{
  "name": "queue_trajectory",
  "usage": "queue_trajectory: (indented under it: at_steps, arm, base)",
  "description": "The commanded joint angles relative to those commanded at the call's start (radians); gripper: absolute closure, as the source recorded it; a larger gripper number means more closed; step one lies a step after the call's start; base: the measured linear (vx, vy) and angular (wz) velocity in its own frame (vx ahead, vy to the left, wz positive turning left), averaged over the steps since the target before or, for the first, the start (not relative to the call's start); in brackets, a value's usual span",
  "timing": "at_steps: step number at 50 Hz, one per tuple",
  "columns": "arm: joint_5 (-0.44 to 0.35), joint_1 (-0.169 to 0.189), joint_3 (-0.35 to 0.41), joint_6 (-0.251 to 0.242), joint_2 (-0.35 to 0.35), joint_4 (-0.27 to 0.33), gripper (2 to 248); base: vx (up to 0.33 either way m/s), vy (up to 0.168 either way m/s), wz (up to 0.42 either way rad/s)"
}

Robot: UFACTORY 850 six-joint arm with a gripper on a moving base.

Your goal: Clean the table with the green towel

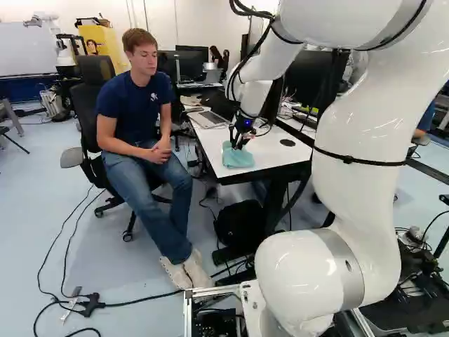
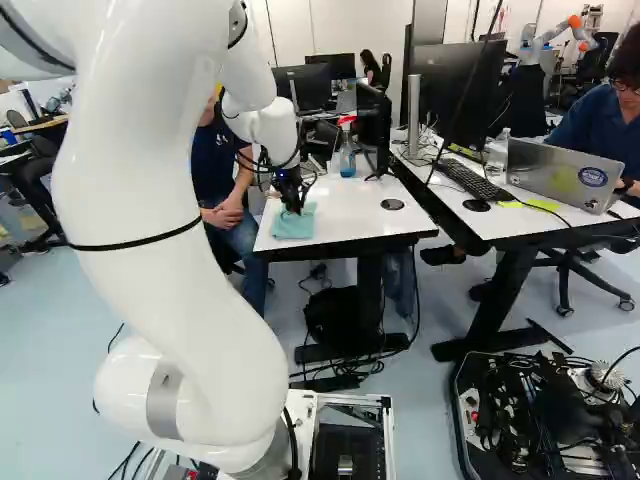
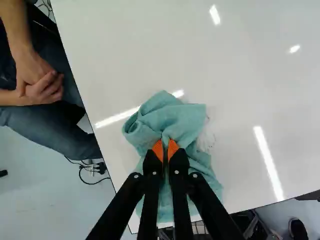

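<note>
green towel (image 1: pixel 238 157): lay bunched and creased on the white worktop (image 2: pixel 345 225), near its front left corner; position just above centre of the left base view, and left of centre, above the middle, in the right base view. the tool (image 1: pixel 239 143) was over it, pointing down. wrist view: the tool (image 3: pixel 165 150) was pressed nearly together, with a raised fold of the green towel pinched between its orange pads (image 3: pixel 158 149). cloth spread out ahead of the fingers and beneath them, flat parts touching the worktop. a faint whitish smudge (image 3: pixel 206 141) showed on the surface just beside the cloth.

surroundings: a seated person (image 1: pixel 140 119), upper left of the left base view, was beside the worktop, hands (image 3: pixel 40 85) clasped in the lap and apart from the cloth. an open laptop (image 1: pixel 210 118) stood farther back, upper middle of the left base view. in the right base view, a bottle (image 2: pixel 347 161) stood upright at upper centre, and a round black disc (image 2: pixel 392 204) was set in the surface right of the green towel.
</note>
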State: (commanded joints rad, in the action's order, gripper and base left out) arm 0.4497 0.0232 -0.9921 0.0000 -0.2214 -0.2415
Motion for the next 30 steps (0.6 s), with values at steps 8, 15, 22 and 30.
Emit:
queue_trajectory:
  at_steps: [8, 15, 22, 30]
  arm:
    - [0.000, 0.029, 0.007, 0.000, 0.006, 0.000, 219]
    - [0.000, 0.055, 0.004, 0.000, 0.003, 0.000, 219]
    - [0.000, 0.080, -0.010, 0.000, -0.008, 0.000, 219]
    - [0.000, 0.106, -0.034, 0.000, -0.028, 0.000, 219]
  base:
    - [0.000, 0.000, 0.000]
    - [0.000, 0.000, 0.000]
    - [0.000, 0.000, 0.000]
    - [0.000, 0.000, 0.000]
